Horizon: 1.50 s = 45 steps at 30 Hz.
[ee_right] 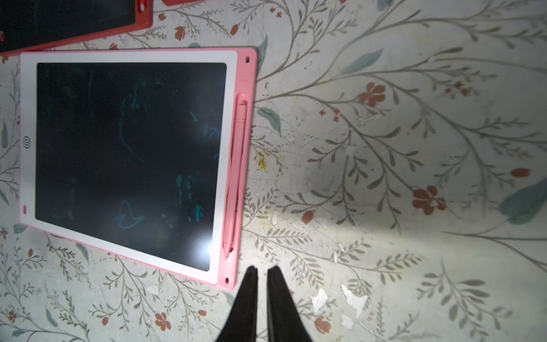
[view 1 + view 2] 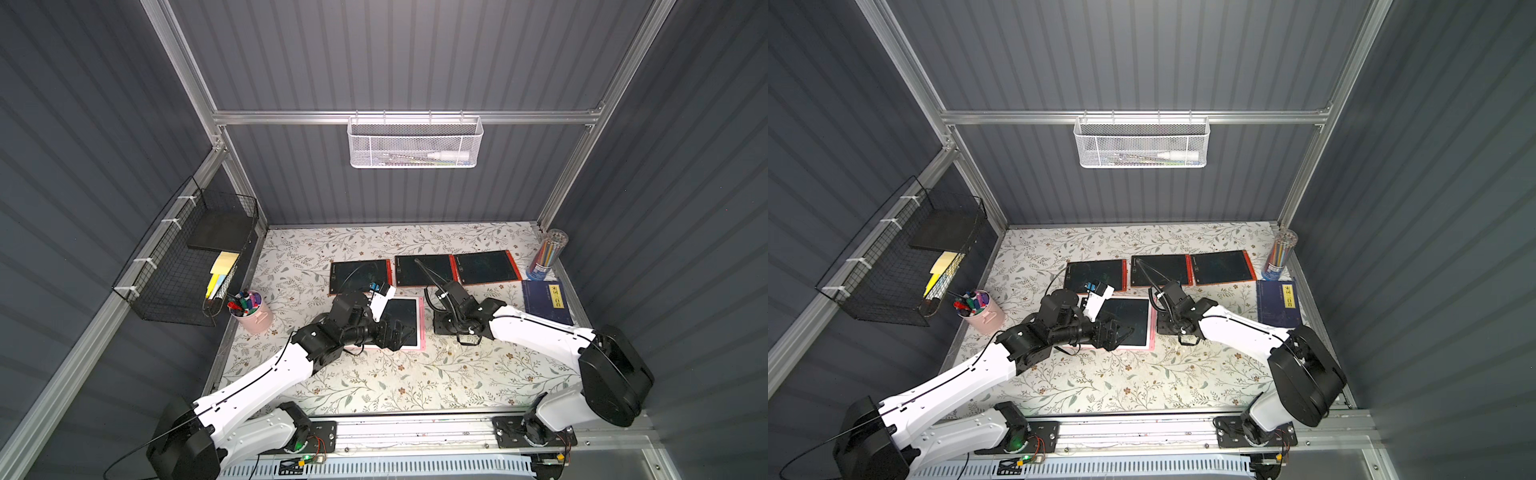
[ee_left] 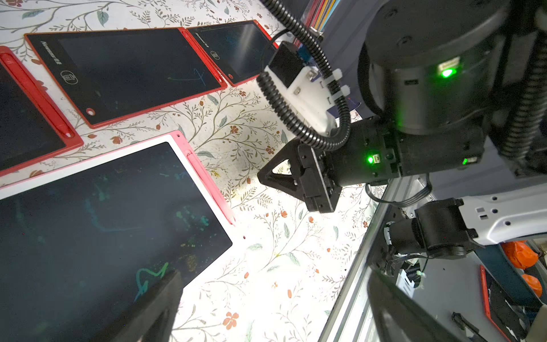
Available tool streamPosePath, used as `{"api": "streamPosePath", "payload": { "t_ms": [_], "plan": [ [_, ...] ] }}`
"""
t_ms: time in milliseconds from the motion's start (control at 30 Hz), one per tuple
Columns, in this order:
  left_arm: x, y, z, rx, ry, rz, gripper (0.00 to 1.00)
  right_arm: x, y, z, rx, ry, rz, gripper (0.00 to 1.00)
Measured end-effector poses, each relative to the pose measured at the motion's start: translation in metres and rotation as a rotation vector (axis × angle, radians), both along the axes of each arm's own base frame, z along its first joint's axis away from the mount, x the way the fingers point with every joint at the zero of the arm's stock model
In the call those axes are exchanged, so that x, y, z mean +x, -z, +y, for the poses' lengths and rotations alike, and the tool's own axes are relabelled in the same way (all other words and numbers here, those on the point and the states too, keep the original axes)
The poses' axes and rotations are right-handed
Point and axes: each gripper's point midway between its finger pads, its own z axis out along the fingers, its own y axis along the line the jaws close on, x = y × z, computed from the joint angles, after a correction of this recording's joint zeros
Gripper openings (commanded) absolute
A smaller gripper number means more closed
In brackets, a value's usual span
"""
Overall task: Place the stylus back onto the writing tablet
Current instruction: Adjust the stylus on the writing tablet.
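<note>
My right gripper (image 1: 262, 271), jaws barely parted and empty, hovers just beside the pink writing tablet (image 1: 130, 56), whose stylus (image 1: 235, 183) lies along its side groove; I should lift clear without nudging it.

Left jaws wide; right jaws slightly parted.

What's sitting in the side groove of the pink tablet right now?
The pink stylus lies lengthwise in the groove on the pink tablet. Nothing covers it; whether it is fully seated cannot be told.
</note>
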Motion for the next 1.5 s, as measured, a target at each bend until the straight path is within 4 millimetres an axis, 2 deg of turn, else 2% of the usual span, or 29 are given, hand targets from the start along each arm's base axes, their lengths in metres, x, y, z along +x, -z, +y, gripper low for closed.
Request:
{"api": "streamPosePath", "payload": {
  "t_ms": [267, 400, 700, 1133, 1500],
  "plan": [
    [-0.001, -0.007, 0.001, -0.011, 0.006, -0.028, 0.99, -0.009, 0.031, 0.015, 0.001, 0.014, 0.088, 0.33],
    [-0.001, -0.008, 0.001, -0.012, 0.01, -0.033, 0.99, -0.01, 0.039, 0.02, -0.007, 0.019, 0.11, 0.36],
    [-0.002, -0.008, 0.0, -0.01, 0.018, -0.039, 0.99, -0.011, 0.046, 0.03, -0.019, 0.005, 0.123, 0.33],
    [-0.002, -0.008, 0.0, -0.009, 0.019, -0.04, 0.99, -0.021, 0.048, 0.031, -0.051, -0.007, 0.128, 0.32],
    [-0.001, -0.008, 0.0, -0.009, 0.018, -0.04, 0.99, -0.02, 0.049, 0.025, -0.076, 0.008, 0.123, 0.31]
  ]
}}
